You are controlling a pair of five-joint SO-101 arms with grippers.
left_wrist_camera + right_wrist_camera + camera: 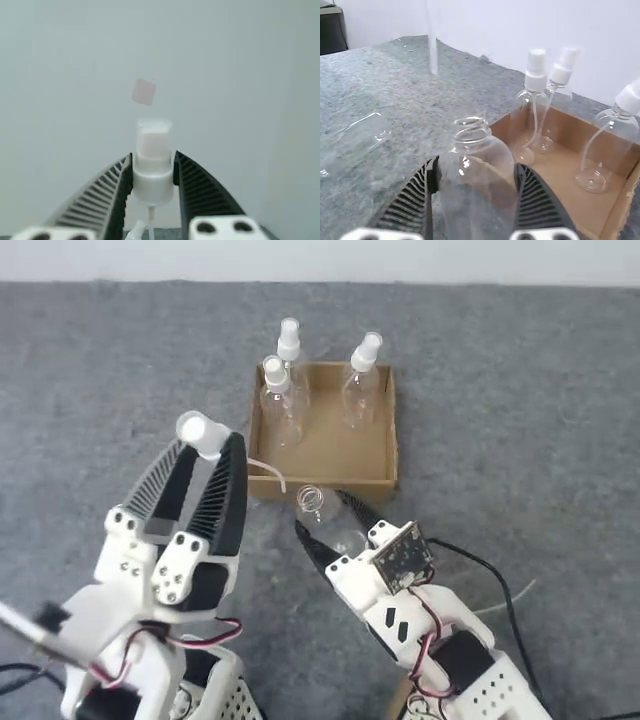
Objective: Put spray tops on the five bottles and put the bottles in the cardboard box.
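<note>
My left gripper (208, 445) is raised left of the box, shut on a white spray top (197, 430); its thin dip tube (266, 470) curves down toward the box's front corner. The left wrist view has the spray top (152, 165) upright between the fingers of the left gripper (152, 166). In front of the cardboard box (330, 455), my right gripper (320, 512) is shut on a clear bottle (318, 508) with an open neck. In the right wrist view, the bottle (476, 175) stands upright in the right gripper (475, 170). Three capped bottles (285, 405) stand in the box.
The box (565, 170) lies just beyond the held bottle, its three capped bottles (532, 120) at the back. Another clear capless bottle (355, 137) lies on its side on the grey carpet. A thin white tube (432, 45) hangs in the right wrist view.
</note>
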